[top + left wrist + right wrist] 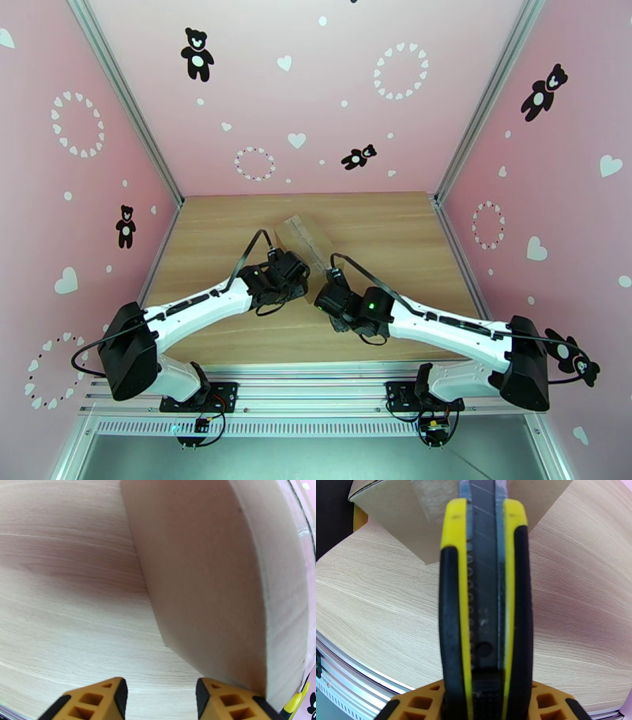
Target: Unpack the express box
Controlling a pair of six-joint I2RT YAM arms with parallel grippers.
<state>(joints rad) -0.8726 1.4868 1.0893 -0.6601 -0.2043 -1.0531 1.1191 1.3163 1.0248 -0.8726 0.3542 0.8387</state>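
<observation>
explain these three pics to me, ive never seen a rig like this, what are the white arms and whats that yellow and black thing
Two white robot arms are bolted at the near edge of a wooden table. The wide picture looks down from above and behind them; the other two come from a camera on each wrist. On the table sits one cardboard box. The right arm's tool is closed on a yellow and black utility knife pointing toward the box. The left arm's tool is open and empty, close beside the box.
</observation>
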